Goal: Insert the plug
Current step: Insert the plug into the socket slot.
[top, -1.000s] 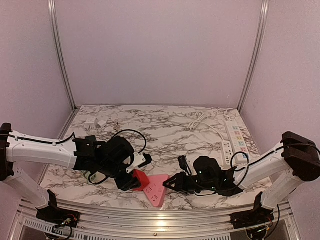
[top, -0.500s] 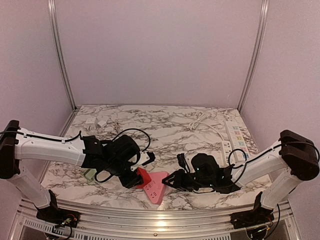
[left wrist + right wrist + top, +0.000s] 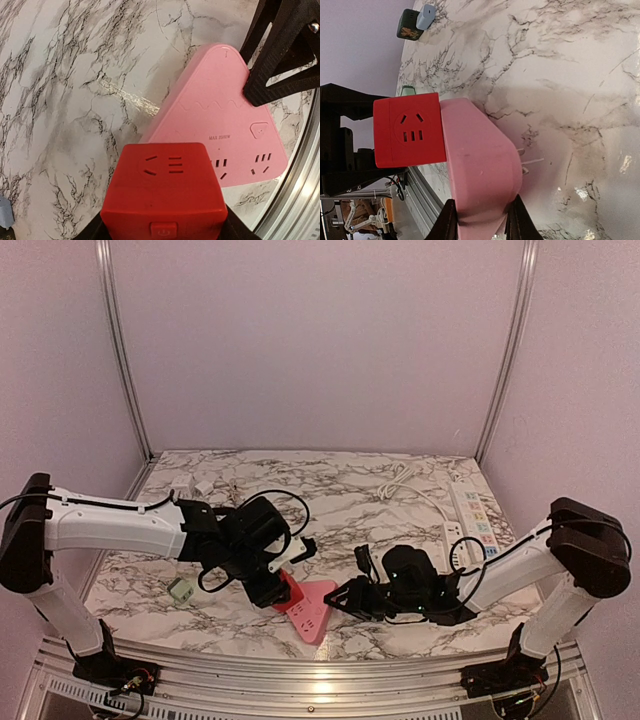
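Note:
My left gripper (image 3: 277,590) is shut on a red cube plug adapter (image 3: 290,592). In the left wrist view the red cube (image 3: 162,195) sits between my fingers, at the near-left edge of the pink triangular socket block (image 3: 220,135). My right gripper (image 3: 350,598) is shut on the pink block (image 3: 315,610), at its right corner. In the right wrist view the pink block (image 3: 477,165) stands tilted on edge between my fingers, with metal prongs (image 3: 530,162) on its underside and the red cube (image 3: 409,130) right against its face. I cannot tell whether they touch.
A white power strip (image 3: 470,520) with its cable (image 3: 405,480) lies at the back right. A green adapter (image 3: 181,590) sits under the left arm and small white adapters (image 3: 190,485) at the back left. The metal rail (image 3: 320,680) runs along the front.
My left gripper has carried the red cube slightly to the right, still close to the pink block. My right gripper and the pink block have shifted slightly left and back.

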### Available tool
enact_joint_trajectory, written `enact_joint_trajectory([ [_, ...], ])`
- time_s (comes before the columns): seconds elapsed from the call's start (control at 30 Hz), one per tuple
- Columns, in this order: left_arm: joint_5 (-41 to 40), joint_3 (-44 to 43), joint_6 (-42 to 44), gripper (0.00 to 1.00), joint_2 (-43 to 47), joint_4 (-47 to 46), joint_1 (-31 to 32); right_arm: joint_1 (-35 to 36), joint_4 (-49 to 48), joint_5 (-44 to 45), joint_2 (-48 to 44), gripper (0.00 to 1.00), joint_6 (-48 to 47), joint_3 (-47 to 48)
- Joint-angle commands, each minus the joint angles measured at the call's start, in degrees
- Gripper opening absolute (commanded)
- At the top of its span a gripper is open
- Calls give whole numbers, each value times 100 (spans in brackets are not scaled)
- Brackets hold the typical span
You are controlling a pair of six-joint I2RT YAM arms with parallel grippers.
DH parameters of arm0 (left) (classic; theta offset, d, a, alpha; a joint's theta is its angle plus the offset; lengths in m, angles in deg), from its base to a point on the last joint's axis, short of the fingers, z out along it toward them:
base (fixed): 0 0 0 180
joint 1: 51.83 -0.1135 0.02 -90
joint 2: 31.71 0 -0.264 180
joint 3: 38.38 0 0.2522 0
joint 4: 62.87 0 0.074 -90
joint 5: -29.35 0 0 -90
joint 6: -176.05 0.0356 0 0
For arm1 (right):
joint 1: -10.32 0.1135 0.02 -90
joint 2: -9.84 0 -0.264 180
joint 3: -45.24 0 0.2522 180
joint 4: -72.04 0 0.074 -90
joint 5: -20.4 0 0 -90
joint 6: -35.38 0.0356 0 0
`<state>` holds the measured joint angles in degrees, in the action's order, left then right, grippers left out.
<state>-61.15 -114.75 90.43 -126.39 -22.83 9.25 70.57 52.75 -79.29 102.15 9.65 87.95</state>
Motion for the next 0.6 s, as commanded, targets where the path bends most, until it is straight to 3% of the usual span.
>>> enact_joint_trajectory([
  [0.0, 1473, 416, 397, 0, -1003, -642, 254, 162, 112, -314, 413, 9, -355, 129],
  [0.2, 1374, 148, 321, 1, -1179, -423, 238, 157, 219, -326, 431, 9, -384, 238],
  [0.57, 1169, 1, 309, 21, -986, -290, 238, 156, 326, -327, 317, 9, -400, 274],
])
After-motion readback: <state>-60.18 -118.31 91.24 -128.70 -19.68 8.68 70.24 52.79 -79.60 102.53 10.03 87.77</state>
